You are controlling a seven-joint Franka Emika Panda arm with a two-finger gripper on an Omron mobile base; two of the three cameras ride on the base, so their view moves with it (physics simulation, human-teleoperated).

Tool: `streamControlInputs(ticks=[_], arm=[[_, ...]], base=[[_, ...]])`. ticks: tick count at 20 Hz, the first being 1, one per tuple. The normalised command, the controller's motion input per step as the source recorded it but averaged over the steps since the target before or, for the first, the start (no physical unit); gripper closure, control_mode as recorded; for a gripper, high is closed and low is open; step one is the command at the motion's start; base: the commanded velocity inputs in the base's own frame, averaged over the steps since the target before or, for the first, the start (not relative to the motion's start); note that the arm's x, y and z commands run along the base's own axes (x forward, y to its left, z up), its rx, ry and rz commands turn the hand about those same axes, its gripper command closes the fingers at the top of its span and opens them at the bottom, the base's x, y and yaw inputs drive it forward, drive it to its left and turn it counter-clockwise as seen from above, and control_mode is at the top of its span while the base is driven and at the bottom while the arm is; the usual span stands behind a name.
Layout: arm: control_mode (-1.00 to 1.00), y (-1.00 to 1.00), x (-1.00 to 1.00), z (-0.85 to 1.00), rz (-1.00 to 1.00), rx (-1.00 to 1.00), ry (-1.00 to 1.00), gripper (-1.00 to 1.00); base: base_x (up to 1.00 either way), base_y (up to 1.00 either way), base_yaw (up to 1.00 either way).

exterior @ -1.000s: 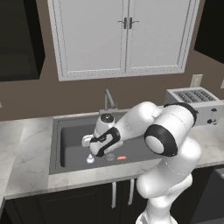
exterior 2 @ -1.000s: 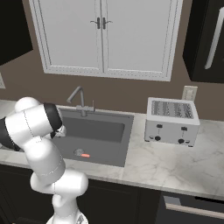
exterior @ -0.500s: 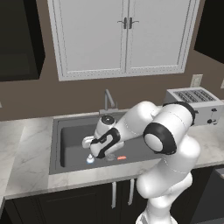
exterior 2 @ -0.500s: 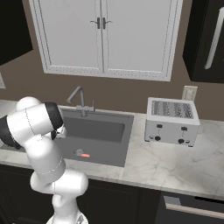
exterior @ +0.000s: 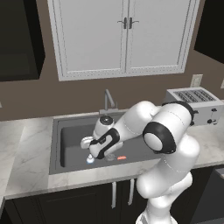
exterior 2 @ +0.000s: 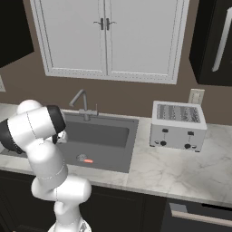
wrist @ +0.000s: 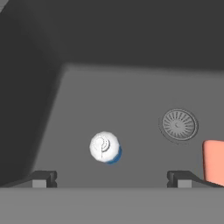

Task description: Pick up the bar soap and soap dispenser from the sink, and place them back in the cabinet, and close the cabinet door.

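So far: nothing is put away; both soaps lie in the sink (exterior: pixel 65 144), and the cabinet work is all left.
Gripper: the gripper (wrist: pixel 111 178) hangs above the bottle with jaws spread wide, holding nothing.
Soap dispenser: the soap dispenser (wrist: pixel 105 148) stands upright on the sink floor, near its front left corner; from above, a white pump top over a sliver of blue.
Bar soap: the bar soap (wrist: pixel 213 161) lies flat, orange-red, just beside the drain (wrist: pixel 178 124), toward the front edge.

Pincer (wrist: pixel 111 178) wide open, pointing down
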Motion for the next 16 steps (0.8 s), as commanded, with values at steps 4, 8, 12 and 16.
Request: streamControlInputs(ticks=[4, 8, 12, 16], arm=[[-1.0, 0.07, -0.06, 0.0, 0.0, 0.0, 0.0, -1.0], [-1.0, 0.07, -0.07, 0.0, 0.0, 0.0, 0.0, -1.0], [-1.0, 0.03, -0.06, 0.0, 0.0, 0.0, 0.0, -1.0], [-1.0, 0.0, -0.04, 0.0, 0.0, 0.0, 0.0, -1.0]], base=[[0.0, 0.0, 0.0], [0.0, 0.0, 0.0], [0.0, 0.0, 0.0], [0.0, 0.0, 0.0]])
